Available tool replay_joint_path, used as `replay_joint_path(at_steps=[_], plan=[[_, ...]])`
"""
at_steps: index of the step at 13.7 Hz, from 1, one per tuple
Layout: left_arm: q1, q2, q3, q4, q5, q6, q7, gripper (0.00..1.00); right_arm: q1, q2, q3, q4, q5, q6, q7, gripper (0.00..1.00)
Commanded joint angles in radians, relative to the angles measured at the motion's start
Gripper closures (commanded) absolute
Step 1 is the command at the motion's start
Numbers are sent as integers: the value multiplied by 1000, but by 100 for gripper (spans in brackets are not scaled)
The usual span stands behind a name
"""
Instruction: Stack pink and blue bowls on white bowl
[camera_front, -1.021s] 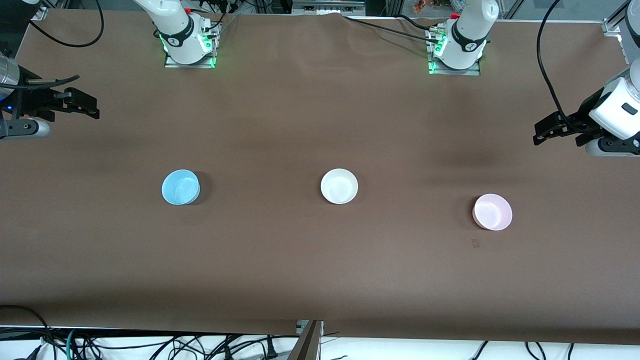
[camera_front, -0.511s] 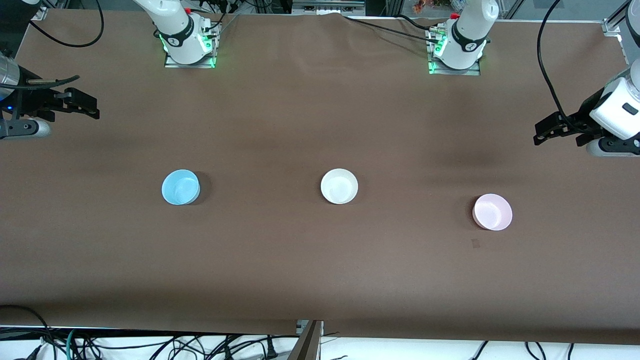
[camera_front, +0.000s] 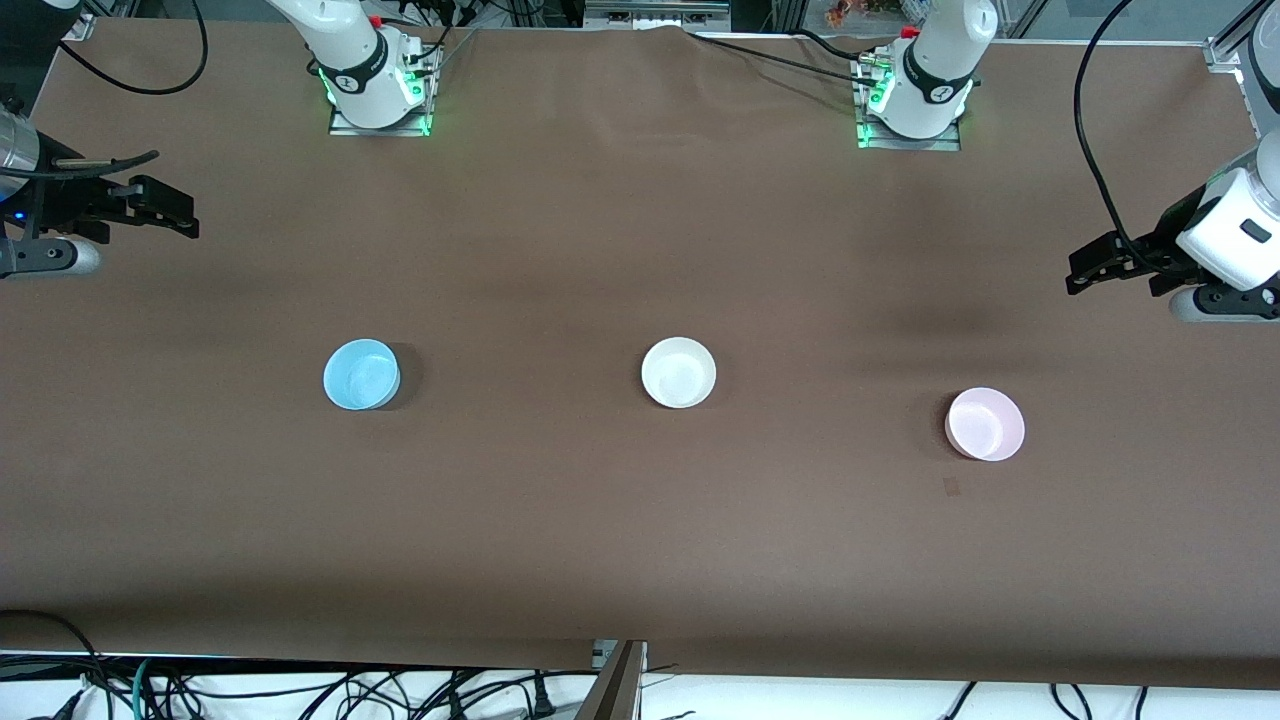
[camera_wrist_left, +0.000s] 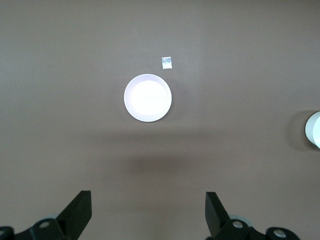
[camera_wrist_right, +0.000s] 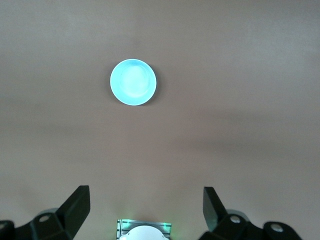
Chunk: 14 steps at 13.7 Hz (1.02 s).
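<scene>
The white bowl (camera_front: 679, 372) sits upright mid-table; its edge also shows in the left wrist view (camera_wrist_left: 313, 131). The blue bowl (camera_front: 361, 374) sits toward the right arm's end and shows in the right wrist view (camera_wrist_right: 133, 82). The pink bowl (camera_front: 986, 424) sits toward the left arm's end, slightly nearer the front camera, and shows in the left wrist view (camera_wrist_left: 147, 98). My left gripper (camera_front: 1085, 268) is open and empty, high over the table's left-arm end (camera_wrist_left: 148, 212). My right gripper (camera_front: 175, 213) is open and empty, high over the right-arm end (camera_wrist_right: 146, 210).
A small paper scrap (camera_front: 951, 486) lies on the brown table just nearer the front camera than the pink bowl; it also shows in the left wrist view (camera_wrist_left: 167, 62). The right arm's base (camera_wrist_right: 144, 231) with green lights shows in the right wrist view. Cables hang past the table's front edge.
My left gripper has shifted slightly lower in the front view. The right arm and the three bowls have not moved.
</scene>
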Motion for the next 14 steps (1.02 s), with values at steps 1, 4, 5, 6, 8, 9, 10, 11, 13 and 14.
replay_joint_path(at_steps=[1,4,5,6,8,9,10,11,13,14], plan=[[3,3,1,12,1,-7,24,0,-14,5,8,19,5,-7,-17,0],[2,11,-1,21,-1,-7,22,0,-14,5,8,19,5,-7,-17,0],[2,11,-1,22,-1,-6,24,0,-14,5,8,19,5,-7,-16,0],[2,12,-2,21,2,-6,22,0,-14,5,8,19,5,-7,-16,0],[0,11,-2,18,9,-24,13,0,-14,5,8,19,5,-6,-17,0],[-1,14,-4,19,13,-59,12,0,-14,5,8,19,5,-6,-16,0],[-1,15,-7,19,15,-64,15,0,-17,10,8,19,7,-4,-14,0],[-1,26,-7,19,15,-66,13,0,-14,13,8,19,4,-6,-16,0],[-1,58,-7,21,15,-61,18,0,-15,24,5,18,5,-4,-11,0],[-3,81,-5,24,15,-53,16,0,-15,22,6,16,2,5,-9,0]])
